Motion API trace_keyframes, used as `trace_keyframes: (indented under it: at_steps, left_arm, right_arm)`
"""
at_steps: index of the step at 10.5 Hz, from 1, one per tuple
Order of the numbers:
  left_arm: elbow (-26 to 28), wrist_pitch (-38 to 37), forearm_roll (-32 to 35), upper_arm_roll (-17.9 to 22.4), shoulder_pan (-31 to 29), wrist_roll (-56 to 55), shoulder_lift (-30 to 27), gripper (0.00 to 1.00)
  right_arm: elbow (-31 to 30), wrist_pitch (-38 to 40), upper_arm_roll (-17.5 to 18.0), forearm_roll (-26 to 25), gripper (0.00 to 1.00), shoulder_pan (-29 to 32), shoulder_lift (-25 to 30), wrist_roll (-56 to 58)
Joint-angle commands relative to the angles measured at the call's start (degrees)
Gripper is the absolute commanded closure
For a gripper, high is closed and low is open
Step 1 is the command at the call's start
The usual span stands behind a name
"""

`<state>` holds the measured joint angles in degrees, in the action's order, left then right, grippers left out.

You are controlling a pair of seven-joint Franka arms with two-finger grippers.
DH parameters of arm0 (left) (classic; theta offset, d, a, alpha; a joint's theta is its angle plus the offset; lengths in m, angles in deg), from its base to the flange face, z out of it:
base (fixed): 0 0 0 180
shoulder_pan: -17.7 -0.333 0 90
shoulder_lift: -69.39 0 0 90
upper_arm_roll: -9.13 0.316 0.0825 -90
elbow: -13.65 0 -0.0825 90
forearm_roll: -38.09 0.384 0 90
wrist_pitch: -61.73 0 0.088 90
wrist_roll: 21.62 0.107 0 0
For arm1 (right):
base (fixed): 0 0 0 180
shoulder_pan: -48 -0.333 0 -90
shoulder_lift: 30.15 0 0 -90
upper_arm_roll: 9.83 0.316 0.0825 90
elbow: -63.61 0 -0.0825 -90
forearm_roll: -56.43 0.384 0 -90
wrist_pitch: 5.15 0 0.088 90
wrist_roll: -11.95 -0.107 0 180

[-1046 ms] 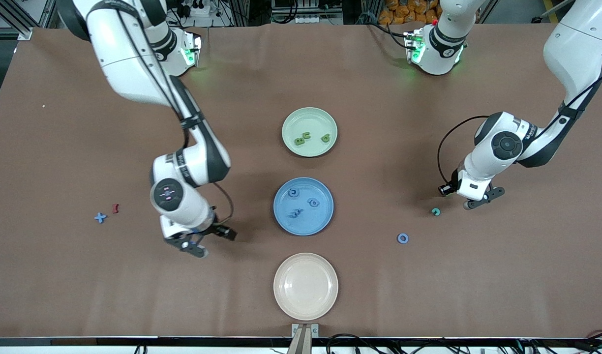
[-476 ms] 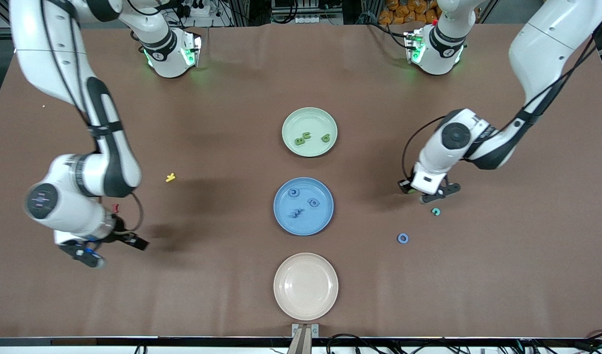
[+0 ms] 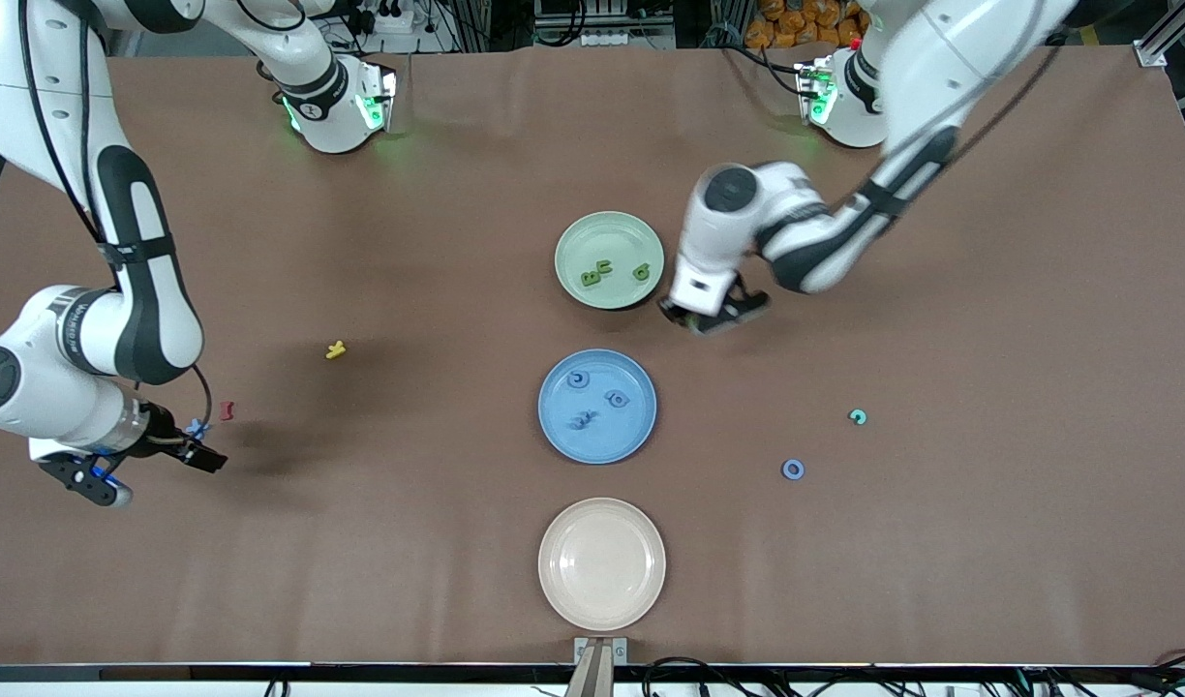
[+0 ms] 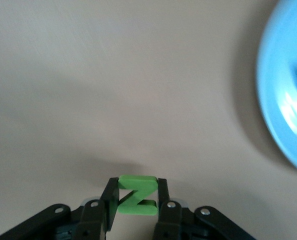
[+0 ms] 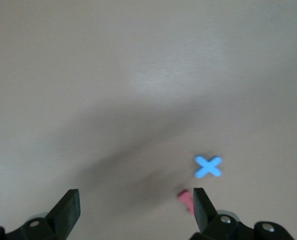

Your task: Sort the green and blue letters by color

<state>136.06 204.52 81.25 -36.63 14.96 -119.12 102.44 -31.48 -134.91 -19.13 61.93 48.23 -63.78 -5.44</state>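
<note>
My left gripper (image 3: pixel 711 320) is shut on a green Z (image 4: pixel 136 195) and holds it over the table beside the green plate (image 3: pixel 565 242), which holds three green letters (image 3: pixel 597 274). The blue plate (image 3: pixel 554 431) holds three blue letters (image 3: pixel 617 398); it also shows in the left wrist view (image 4: pixel 283 100). My right gripper (image 3: pixel 94 482) is open and empty, well above the table at the right arm's end, near a blue X (image 5: pixel 208 167), half hidden in the front view (image 3: pixel 197 426). A blue ring (image 3: pixel 793 469) and a teal C (image 3: pixel 857 417) lie toward the left arm's end.
A dark red letter (image 3: pixel 227 410) lies beside the blue X and close to one right finger (image 5: pixel 198 200). A yellow letter (image 3: pixel 336 349) lies between the right arm and the plates. An empty beige plate (image 3: pixel 554 590) sits nearest the front camera.
My left gripper has moved from beside the teal C to beside the green plate. My right gripper has swung from near the blue plate out to the blue X, uncovering the yellow letter.
</note>
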Motion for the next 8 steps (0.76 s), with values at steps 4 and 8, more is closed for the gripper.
trace_keyframes:
  at_steps: [4, 8]
  left_arm:
    - [-2.3, -5.4, -3.0, 0.3, 14.6, -10.2, -1.1, 1.0]
    - [-5.1, -10.5, -5.2, 0.8, 15.2, -10.0, -0.9, 0.0]
  right_arm:
    - [-13.8, -8.9, -0.9, -0.6, 0.0, 3.7, 6.1, 5.4]
    - [-15.2, -12.4, -0.7, 0.1, 0.0, 5.7, 4.5, 5.7]
